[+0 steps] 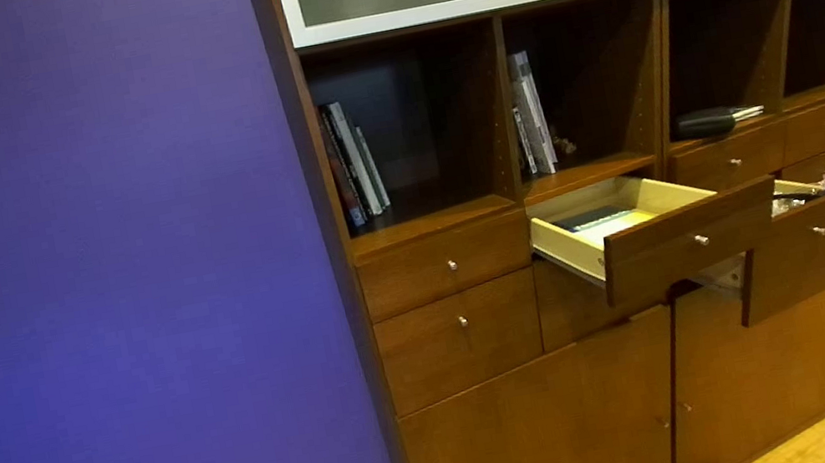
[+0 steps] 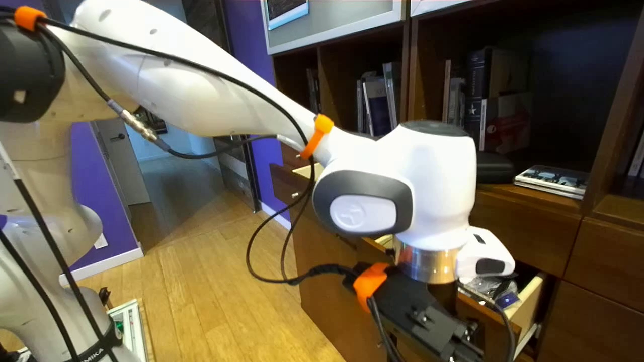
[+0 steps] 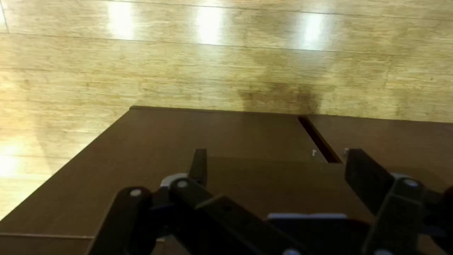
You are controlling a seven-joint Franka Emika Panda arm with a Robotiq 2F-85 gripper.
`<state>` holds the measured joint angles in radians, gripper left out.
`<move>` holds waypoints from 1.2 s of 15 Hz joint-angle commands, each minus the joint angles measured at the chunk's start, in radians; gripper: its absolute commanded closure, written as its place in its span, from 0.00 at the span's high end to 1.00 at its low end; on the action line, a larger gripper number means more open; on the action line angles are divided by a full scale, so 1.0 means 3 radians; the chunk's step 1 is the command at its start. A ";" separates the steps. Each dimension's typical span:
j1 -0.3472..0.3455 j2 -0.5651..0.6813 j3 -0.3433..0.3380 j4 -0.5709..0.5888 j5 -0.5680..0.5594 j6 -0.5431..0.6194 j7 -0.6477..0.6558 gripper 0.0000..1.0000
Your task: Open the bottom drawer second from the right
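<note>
The drawer (image 1: 811, 254), bottom row, second in from the right edge of the cabinet (image 1: 579, 406), is pulled well out. Opening can be judged done, though full travel cannot be confirmed; only withdrawal is left. The gripper (image 3: 277, 159) is spread wide, nothing being pinched.

Books (image 1: 358, 160) in a cabinet (image 1: 549, 428) suggest office or home.

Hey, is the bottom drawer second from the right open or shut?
Open. In both exterior views the bottom drawer juts out from the cabinet, with things inside showing.
</note>
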<state>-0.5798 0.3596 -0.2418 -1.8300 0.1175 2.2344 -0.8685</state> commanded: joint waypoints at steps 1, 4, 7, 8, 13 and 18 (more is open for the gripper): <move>0.0061 -0.0293 0.0090 0.0026 0.0298 -0.0230 0.0052 1.00; 0.0208 -0.0385 0.0124 0.0080 0.0597 -0.0259 0.0240 1.00; 0.0381 -0.0359 0.0144 0.0106 0.0817 -0.0076 0.0502 1.00; 0.0434 -0.0325 0.0155 0.0122 0.0855 -0.0003 0.0604 1.00; 0.0600 -0.0165 0.0203 0.0125 0.0798 0.0437 0.1026 1.00; 0.0590 0.0011 0.0256 0.0114 0.0641 0.0733 0.0969 1.00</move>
<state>-0.3960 0.3373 -0.1743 -1.8025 0.3412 2.4093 -0.5786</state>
